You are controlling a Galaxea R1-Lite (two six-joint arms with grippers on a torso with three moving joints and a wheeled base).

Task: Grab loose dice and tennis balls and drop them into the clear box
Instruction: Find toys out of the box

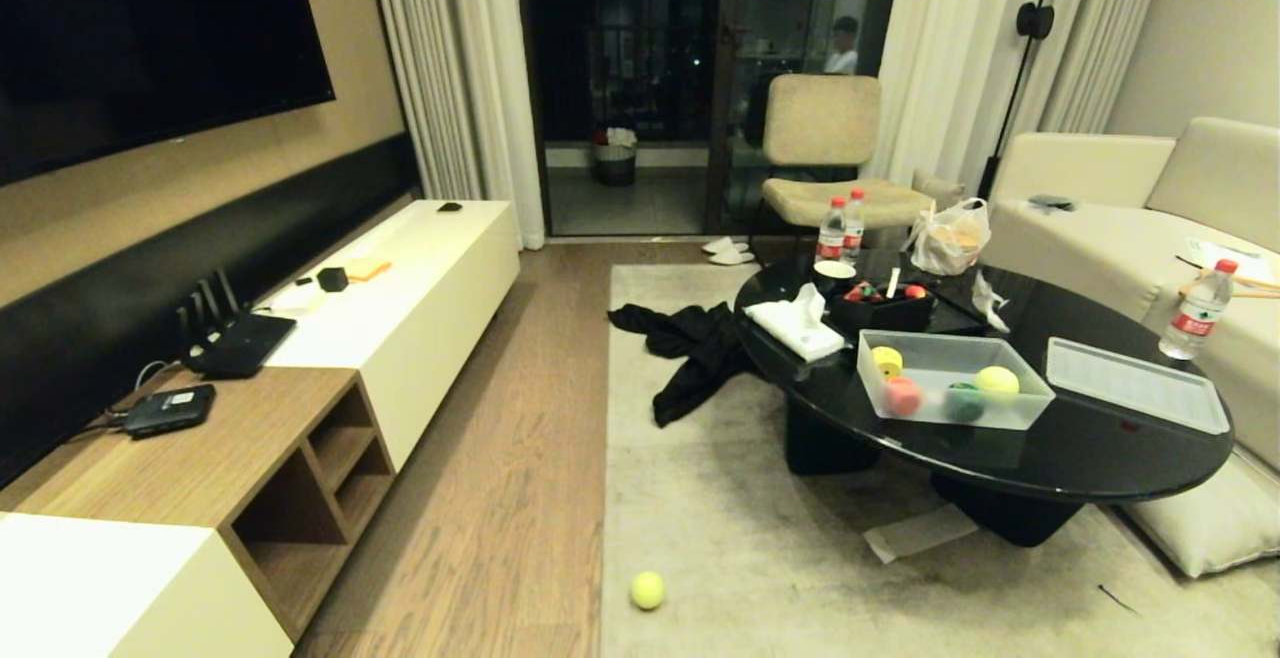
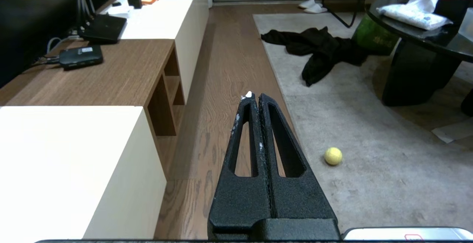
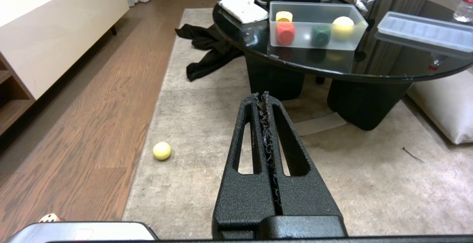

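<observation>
**A:** So, room layout at that frame? Biggest first.

**B:** Beige rug (image 1: 800,558) carried the round black glass coffee table (image 1: 1100,438). Clear box (image 1: 955,400) sat on the table's near side, lid (image 1: 1135,384) off and lying flat beside it, so the box was open for drops.

**A:** Contents?

**B:** One tennis ball (image 1: 997,380) plus red, green and yellow spotted pieces. Saw a tan die on the wood floor.

**A:** Loose items?

**B:** One tennis ball (image 1: 647,590) on the rug's left edge, near the wood floor, well apart from the table. Likely first pick; base would need to close in.

**A:** Grippers?

**B:** Left gripper (image 2: 255,97) and right gripper (image 3: 264,96) were both pinched together, empty, pointing forward over the floor. Neither showed in the head view. Looked parked, nothing reached yet.
</observation>
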